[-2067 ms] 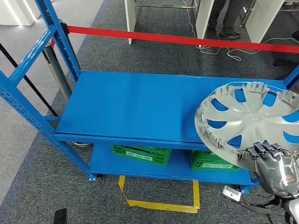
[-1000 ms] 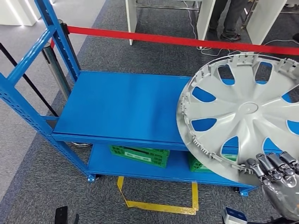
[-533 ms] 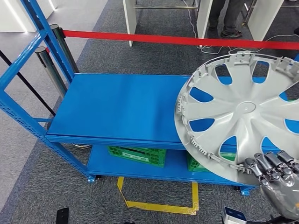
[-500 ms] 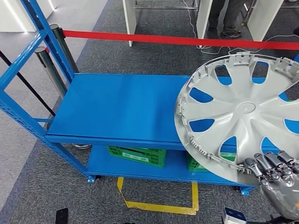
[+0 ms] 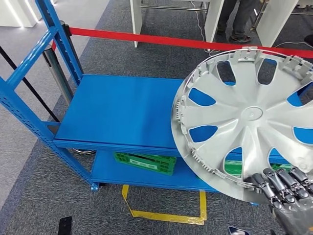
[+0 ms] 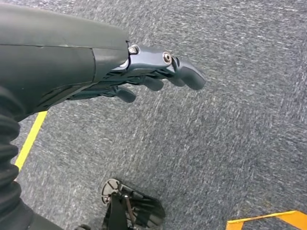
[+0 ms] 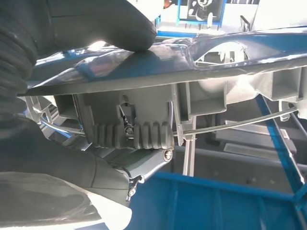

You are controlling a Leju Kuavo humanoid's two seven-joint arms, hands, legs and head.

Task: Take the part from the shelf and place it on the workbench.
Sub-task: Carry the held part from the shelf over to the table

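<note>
A large silver wheel cover [image 5: 247, 117] hangs tilted in front of the blue shelf [image 5: 125, 110], over its right end. My right hand [image 5: 288, 193] grips the cover's near rim at the lower right of the head view. In the right wrist view the thumb presses on the cover's rim [image 7: 173, 57] while the fingers [image 7: 130, 136] curl under its ribbed inner side. My left hand [image 6: 152, 72] hangs over grey carpet, fingers loosely extended, holding nothing.
The shelf's top deck is bare; green crates [image 5: 145, 161] sit on its lower level. A red barrier tape [image 5: 147, 38] runs behind the shelf, with white table legs [image 5: 136, 17] and a person's legs [image 5: 232, 17] beyond. Yellow floor tape [image 5: 166, 213] marks the carpet in front.
The wheel cover has risen off the shelf and come nearer and further left in view, still gripped by my right hand. The camera has shifted slightly.
</note>
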